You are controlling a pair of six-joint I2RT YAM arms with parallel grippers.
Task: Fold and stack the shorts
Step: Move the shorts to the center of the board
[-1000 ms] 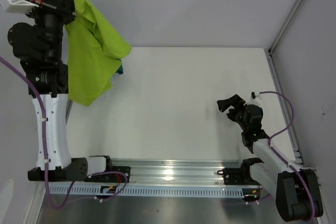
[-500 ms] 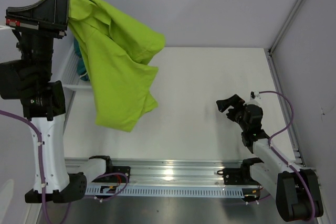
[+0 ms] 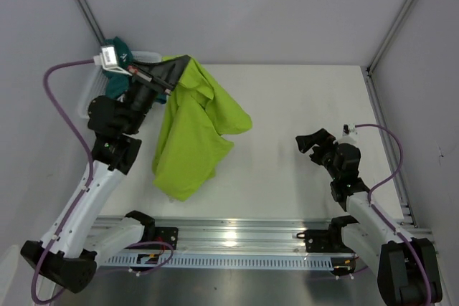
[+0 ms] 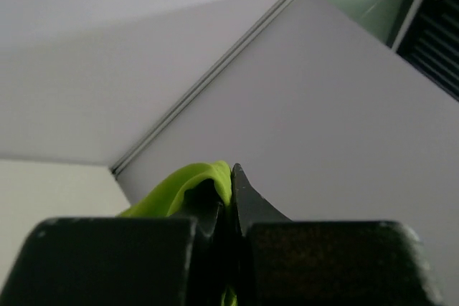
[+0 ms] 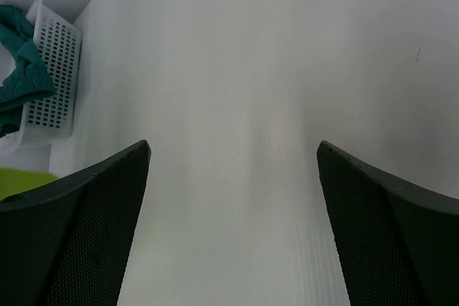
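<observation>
Two pairs are counted. The crumpled lime green shorts [image 3: 193, 134] are pinched by the left tool [image 4: 231, 190] and hung over the bench [image 3: 301, 98]; the dark teal shorts [image 5: 20, 69] are bunched in the one white mesh basket [image 5: 51, 84]. The right tool [image 3: 310, 142] is spread wide.

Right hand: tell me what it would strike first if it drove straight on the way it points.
Probably the bare white table: only tabletop shows ahead of the open right hand. The white mesh basket lies left of that line, though depth is unclear.
</observation>
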